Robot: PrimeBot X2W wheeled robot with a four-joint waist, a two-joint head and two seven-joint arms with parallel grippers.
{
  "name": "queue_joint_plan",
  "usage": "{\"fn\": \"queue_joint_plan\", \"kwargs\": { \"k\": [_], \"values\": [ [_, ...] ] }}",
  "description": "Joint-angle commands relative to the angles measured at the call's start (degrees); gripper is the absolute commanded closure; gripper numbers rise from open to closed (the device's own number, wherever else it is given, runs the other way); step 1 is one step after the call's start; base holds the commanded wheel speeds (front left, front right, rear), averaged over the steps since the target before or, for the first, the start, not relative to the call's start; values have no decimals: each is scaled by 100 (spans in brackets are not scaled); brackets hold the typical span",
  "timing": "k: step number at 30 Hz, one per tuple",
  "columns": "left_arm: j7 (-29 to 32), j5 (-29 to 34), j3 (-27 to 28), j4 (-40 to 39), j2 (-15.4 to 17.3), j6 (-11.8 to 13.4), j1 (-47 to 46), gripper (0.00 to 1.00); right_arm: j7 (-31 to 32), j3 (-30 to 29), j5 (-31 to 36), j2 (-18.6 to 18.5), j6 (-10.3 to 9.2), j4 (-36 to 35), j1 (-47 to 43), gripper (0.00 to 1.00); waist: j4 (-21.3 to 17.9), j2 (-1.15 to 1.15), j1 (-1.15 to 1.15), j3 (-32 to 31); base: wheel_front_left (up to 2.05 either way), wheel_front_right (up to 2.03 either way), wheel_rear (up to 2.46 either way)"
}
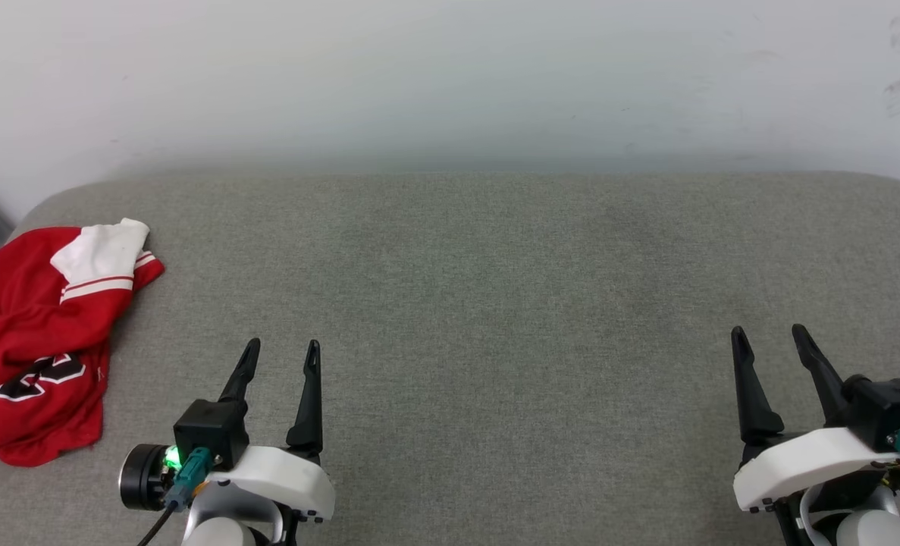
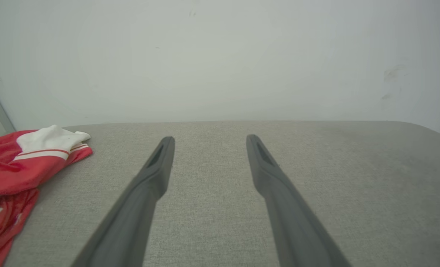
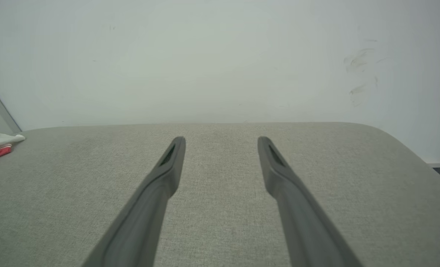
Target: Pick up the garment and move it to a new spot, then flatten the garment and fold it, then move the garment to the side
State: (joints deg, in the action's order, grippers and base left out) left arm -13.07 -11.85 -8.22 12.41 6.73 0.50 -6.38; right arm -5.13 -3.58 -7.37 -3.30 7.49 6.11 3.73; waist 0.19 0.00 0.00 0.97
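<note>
Garment [image 1: 32, 334] lies crumpled on woven grey pad [image 1: 450, 303].

the light is soft, bright and even all over. the white wall [image 1: 450, 76] looks a little hazy. a faint shadow lies along the edge of the red shirt [image 1: 32, 334]. close to the camera, the fingers [image 2: 138, 207] of the left gripper [image 2: 209, 138] look blurry.

The garment [image 1: 32, 341] lies on the padded surface [image 1: 495, 303] at the frame's left edge. The left gripper [image 1: 283, 344] is at lower left, near the garment but apart from it; the right gripper [image 1: 768, 330] is at lower right, well apart. A wall [image 1: 450, 76] runs behind, across the top.
</note>
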Motion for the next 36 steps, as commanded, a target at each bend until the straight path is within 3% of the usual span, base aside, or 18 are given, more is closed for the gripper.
{"fn": "queue_joint_plan", "kwargs": {
  "k": [1,17,30,36],
  "values": [
    [-51,140,12,4,-11,-4,-107,0,-62,-7,152,27,0,-32,-17,0,1,0,0,10,0,0,0],
    [-219,639,99,211,-139,-127,-147,0,-179,-12,751,48,-1,-70,4,0,62,0,0,36,0,0,0],
    [-215,598,230,303,-241,-193,-156,0,-205,-20,637,50,-1,1,41,0,124,0,0,18,0,0,0],
    [-215,490,319,325,-288,-171,-207,0,-225,37,693,50,-1,-110,18,0,357,0,0,41,0,0,0]
  ]
}}
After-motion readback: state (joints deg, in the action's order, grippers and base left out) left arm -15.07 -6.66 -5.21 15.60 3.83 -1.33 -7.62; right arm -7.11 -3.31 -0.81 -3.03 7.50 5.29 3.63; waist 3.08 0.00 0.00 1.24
